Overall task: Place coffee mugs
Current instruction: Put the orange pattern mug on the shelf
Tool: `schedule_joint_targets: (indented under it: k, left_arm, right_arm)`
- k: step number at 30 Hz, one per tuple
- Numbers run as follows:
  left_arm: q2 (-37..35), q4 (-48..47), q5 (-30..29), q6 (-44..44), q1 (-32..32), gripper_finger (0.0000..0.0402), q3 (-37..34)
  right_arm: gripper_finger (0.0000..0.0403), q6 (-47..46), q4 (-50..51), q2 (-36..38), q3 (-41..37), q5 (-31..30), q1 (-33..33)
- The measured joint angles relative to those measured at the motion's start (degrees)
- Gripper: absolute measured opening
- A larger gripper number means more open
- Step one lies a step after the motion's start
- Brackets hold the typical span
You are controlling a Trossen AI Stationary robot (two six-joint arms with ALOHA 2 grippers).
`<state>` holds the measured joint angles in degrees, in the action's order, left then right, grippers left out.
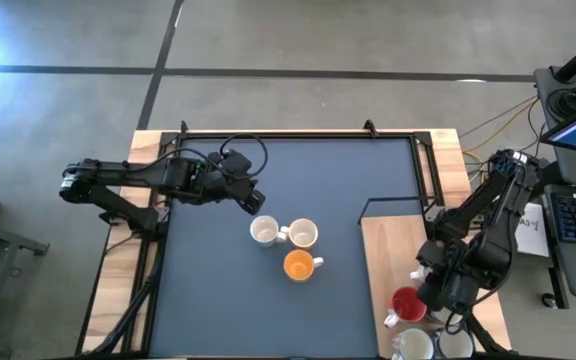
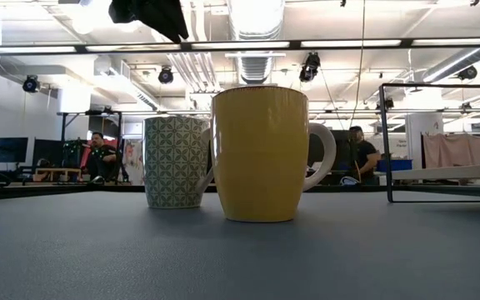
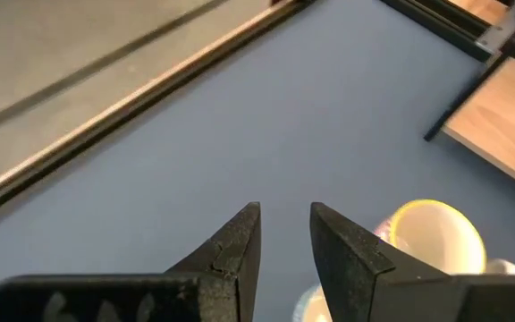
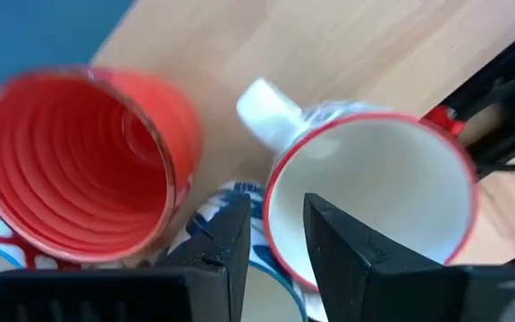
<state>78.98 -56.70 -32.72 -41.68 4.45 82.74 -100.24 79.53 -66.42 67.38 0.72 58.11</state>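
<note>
ceramic mugs stood in a tight cluster at the middle of the dark blue bench (image 1: 208, 300): a cream patterned mug (image 1: 264, 232), a white mug (image 1: 303, 234) and an orange mug (image 1: 299, 266). the left claw (image 1: 255, 201) hovered high up near the mugs, fingers narrowly apart, holding nothing. the right claw (image 4: 274, 234) hung over the wooden side panel (image 1: 388, 250), its fingers narrowly apart astride the rim of a red-rimmed white mug (image 4: 374, 197), beside a ribbed red mug (image 4: 79, 165).

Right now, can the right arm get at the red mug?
Probably yes. The right gripper hangs over the wooden side board just beside the red mug, jaws slightly apart, nothing between them. Neighbouring white mugs crowd it, so finger room looks tight.
</note>
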Motion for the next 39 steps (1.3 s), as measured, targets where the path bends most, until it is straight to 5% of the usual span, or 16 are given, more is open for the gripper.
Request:
schedule_joint_targets:
  k: [15, 25, 39]
  left_arm:
    - [6.8, -2.2, 12.0, -4.2, 6.2, 0.0082, 0.0]
    - [13.3, -12.6, 12.8, -16.2, 8.5, 0.0082, 0.0]
    - [19.8, -12.9, 12.4, -19.4, 8.5, 0.0082, 0.0]
  right_arm:
    - [0.0096, -0.1, 5.9, 0.0, 7.1, -18.8, -1.2]
    - [0.0096, 3.5, 5.7, 0.0, 7.1, -18.9, -2.7]
    - [0.0096, 5.8, 5.4, -0.1, 7.1, -19.3, -2.6]
